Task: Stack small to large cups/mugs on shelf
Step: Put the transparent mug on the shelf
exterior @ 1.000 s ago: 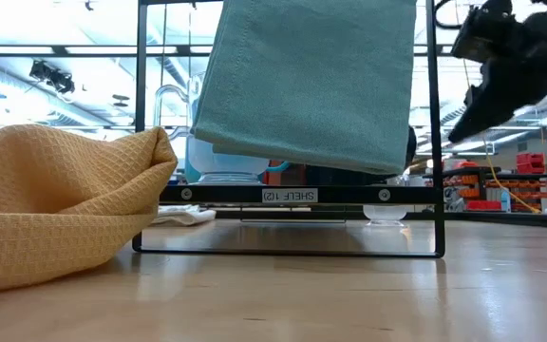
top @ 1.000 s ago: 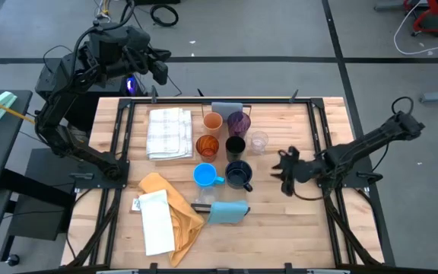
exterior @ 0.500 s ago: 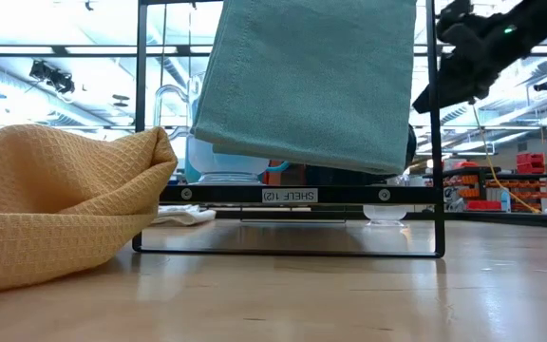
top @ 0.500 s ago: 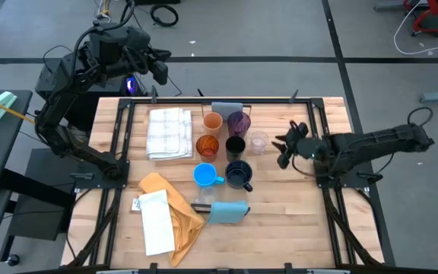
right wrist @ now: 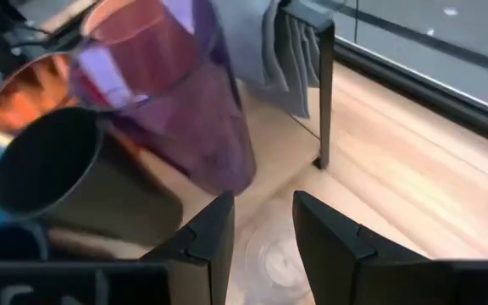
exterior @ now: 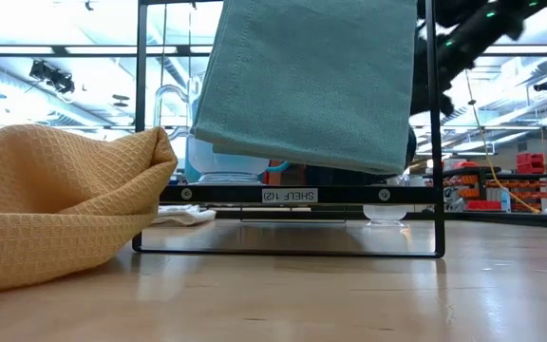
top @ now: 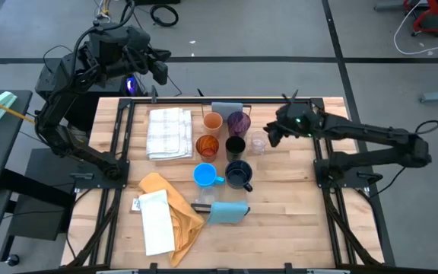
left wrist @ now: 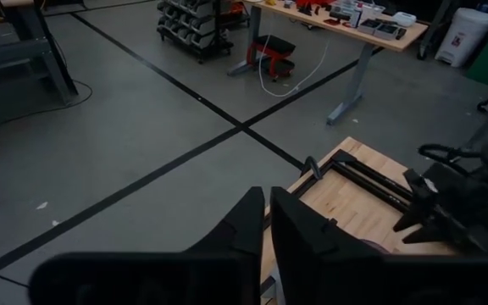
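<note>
The right gripper [top: 268,137], fingers parted and empty, hangs just above the clear glass [top: 258,142], which stands beside the purple cup [top: 239,122] and black cup [top: 235,146]; no cups look stacked, so all the nesting remains.

Purple cup [top: 239,122], orange cup [top: 212,121], bright blue mug [top: 204,176] — waffle-weave yellow cloth [top: 175,207].
</note>
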Controlling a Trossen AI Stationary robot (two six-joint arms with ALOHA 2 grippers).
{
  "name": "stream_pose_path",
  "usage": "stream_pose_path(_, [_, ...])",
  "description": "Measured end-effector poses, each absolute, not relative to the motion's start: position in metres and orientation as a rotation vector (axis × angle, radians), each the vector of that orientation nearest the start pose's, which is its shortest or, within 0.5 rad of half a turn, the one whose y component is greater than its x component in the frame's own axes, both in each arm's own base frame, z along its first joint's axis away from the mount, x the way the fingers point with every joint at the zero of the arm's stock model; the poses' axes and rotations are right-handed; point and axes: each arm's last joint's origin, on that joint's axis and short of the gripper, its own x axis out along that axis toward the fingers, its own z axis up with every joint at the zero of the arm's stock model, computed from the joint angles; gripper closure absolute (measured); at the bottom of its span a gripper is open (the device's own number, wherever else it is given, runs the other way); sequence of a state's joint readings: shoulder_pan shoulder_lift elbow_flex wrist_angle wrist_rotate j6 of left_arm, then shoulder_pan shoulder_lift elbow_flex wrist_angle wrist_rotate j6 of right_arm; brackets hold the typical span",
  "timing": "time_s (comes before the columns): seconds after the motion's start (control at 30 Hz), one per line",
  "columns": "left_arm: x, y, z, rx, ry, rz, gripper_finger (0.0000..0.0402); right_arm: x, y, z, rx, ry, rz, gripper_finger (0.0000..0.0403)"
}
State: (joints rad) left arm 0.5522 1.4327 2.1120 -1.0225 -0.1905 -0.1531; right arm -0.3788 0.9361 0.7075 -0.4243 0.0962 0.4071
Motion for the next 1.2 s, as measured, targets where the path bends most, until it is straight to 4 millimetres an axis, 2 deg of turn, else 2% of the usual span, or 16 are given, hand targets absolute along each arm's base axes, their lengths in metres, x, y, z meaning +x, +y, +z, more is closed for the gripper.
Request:
stream_pose_path(0.23, [0.191, 0.124, 0.533, -0.205, 0.29, 0.761, 0.0375, 0.213, -0.11, 0.242, 0.638, 0.756, -0.616, 0.0275])
stream_pose_path(0.43, [0.19, 0.124, 0.532, -0.181, 0.317, 0.757, 0.0365, 0.239, -0.127, 0.251, 0.661, 0.913, -0.634, 0.0275])
stream_pose_path(0.57, [0.19, 0.123, 0.531, -0.155, 0.337, 0.751, 0.0361, 0.237, -0.131, 0.261, 0.605, 1.023, -0.67, 0.0275])
stream_pose_path(0.7, [0.19, 0.124, 0.531, -0.147, 0.34, 0.75, 0.0363, 0.227, -0.135, 0.268, 0.583, 1.037, -0.683, 0.0275])
stream_pose_path(0.87, [0.19, 0.124, 0.531, -0.145, 0.341, 0.75, 0.0369, 0.214, -0.14, 0.253, 0.667, 1.098, -0.694, 0.0275])
stream_pose_path(1.2, [0.19, 0.124, 0.531, -0.148, 0.338, 0.75, 0.0359, 0.211, -0.137, 0.238, 0.724, 1.125, -0.664, 0.0275])
